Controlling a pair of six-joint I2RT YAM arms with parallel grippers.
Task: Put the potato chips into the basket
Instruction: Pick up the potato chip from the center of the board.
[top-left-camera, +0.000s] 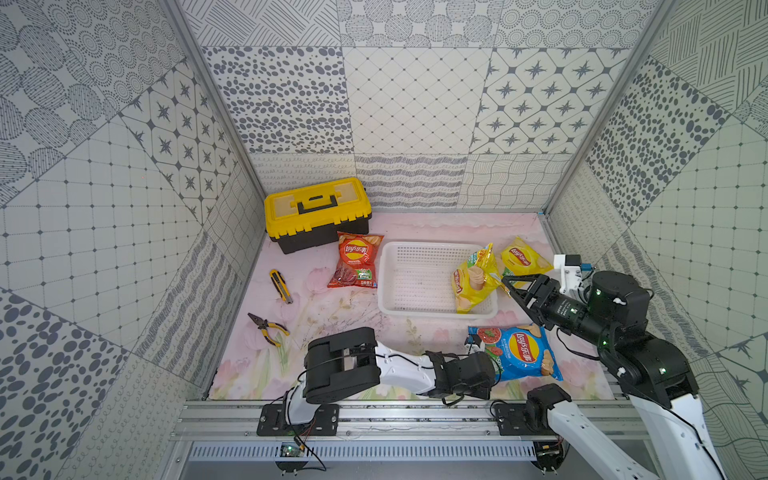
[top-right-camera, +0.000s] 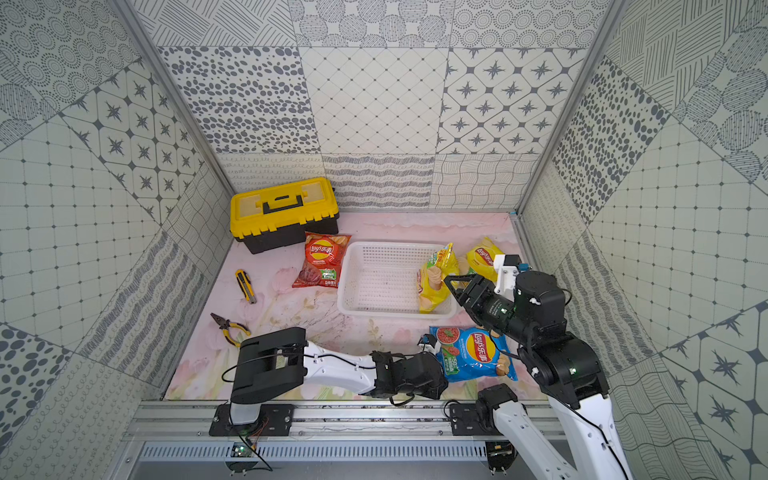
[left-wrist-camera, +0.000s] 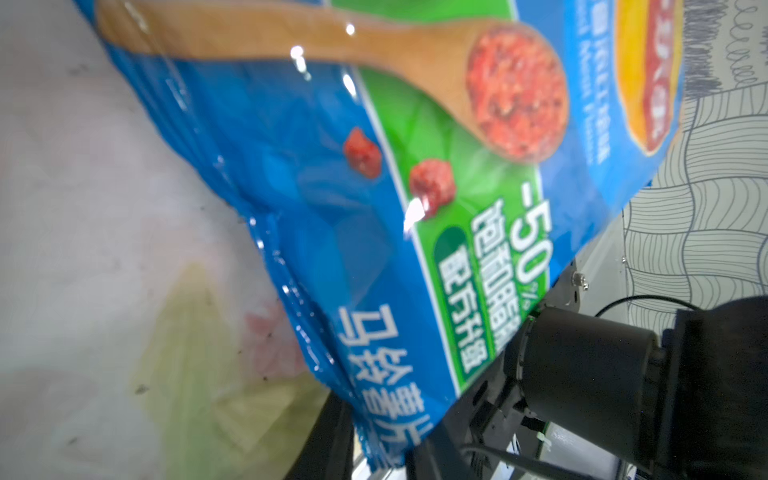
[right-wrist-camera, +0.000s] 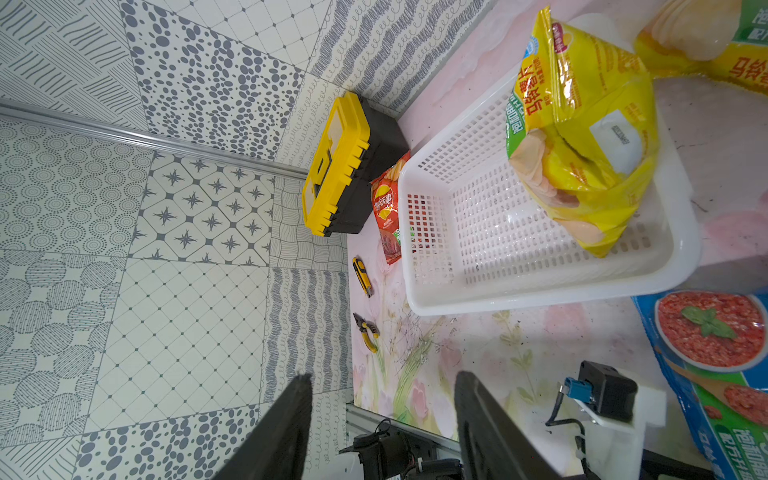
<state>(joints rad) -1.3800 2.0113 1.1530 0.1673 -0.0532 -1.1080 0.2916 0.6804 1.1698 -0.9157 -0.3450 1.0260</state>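
Nosing against the glossy blue chip bag (top-left-camera: 521, 353), left gripper (top-left-camera: 492, 368); its grip cannot be told.
Right gripper (top-left-camera: 509, 286) spread, empty, beside white perforated plastic basket (top-left-camera: 432, 312).

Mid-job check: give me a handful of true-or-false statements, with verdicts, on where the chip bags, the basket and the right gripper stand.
1. A yellow chip bag sits inside the basket. True.
2. The red chip bag is in the basket. False: it lies on the table beside the basket, near the toolbox.
3. The right gripper is open and holds nothing. True.
4. The blue chip bag is in the right gripper. False: it lies outside the basket, on the side nearer the robot.
5. The other yellow chip bag is outside the basket. True.
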